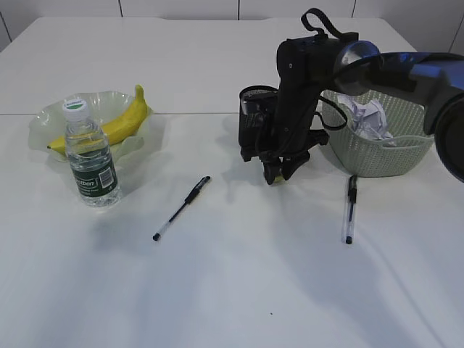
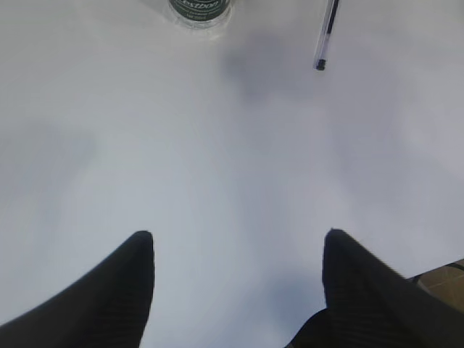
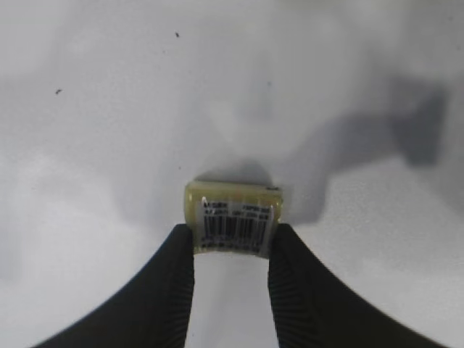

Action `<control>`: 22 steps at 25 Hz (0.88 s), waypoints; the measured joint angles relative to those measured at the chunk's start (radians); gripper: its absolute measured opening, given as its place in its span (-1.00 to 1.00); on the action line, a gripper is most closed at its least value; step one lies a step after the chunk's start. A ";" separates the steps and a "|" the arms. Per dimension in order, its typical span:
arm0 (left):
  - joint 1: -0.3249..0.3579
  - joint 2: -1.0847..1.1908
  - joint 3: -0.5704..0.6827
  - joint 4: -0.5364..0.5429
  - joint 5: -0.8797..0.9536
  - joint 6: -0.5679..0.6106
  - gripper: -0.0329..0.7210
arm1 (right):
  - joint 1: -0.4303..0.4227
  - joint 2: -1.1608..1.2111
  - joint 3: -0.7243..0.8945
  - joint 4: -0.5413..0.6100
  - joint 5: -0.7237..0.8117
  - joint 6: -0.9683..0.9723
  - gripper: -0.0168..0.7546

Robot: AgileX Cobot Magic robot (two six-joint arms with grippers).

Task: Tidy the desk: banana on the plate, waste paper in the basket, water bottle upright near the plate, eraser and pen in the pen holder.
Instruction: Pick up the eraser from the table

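My right gripper [image 1: 278,172] is shut on a yellowish eraser [image 3: 232,217] with a barcode label and holds it just above the table, in front of the black pen holder [image 1: 255,109]. The eraser also shows in the exterior view [image 1: 272,172]. A banana [image 1: 119,123] lies on the clear plate [image 1: 43,119]. The water bottle [image 1: 90,156] stands upright in front of the plate. One pen [image 1: 181,208] lies mid-table, also in the left wrist view [image 2: 326,32]. A second pen [image 1: 350,209] lies before the basket [image 1: 380,148], which holds crumpled paper [image 1: 366,116]. My left gripper [image 2: 238,243] is open and empty.
The bottle's base [image 2: 199,11] shows at the top of the left wrist view. The right arm stretches from the right edge over the basket.
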 joint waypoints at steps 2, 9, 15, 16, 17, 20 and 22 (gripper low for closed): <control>0.000 0.000 0.000 0.000 0.000 0.000 0.47 | 0.000 0.000 -0.019 0.000 0.011 -0.001 -0.33; 0.000 0.000 0.000 0.000 0.000 0.000 0.47 | 0.000 -0.003 -0.064 0.000 0.043 -0.006 -0.33; 0.000 0.000 0.000 -0.002 0.000 0.000 0.47 | 0.000 -0.041 -0.066 0.000 0.045 -0.006 -0.33; 0.000 0.000 0.000 -0.002 0.000 0.000 0.47 | 0.000 -0.051 -0.068 0.000 0.045 -0.006 -0.33; 0.000 0.000 0.000 -0.002 0.000 0.000 0.47 | 0.000 -0.059 -0.068 0.000 0.045 -0.006 -0.33; 0.000 0.000 0.000 -0.002 0.000 0.000 0.47 | 0.000 -0.079 -0.070 0.000 0.046 -0.008 -0.33; 0.000 0.000 0.000 -0.002 0.000 0.000 0.47 | 0.000 -0.095 -0.070 0.000 0.046 -0.010 -0.33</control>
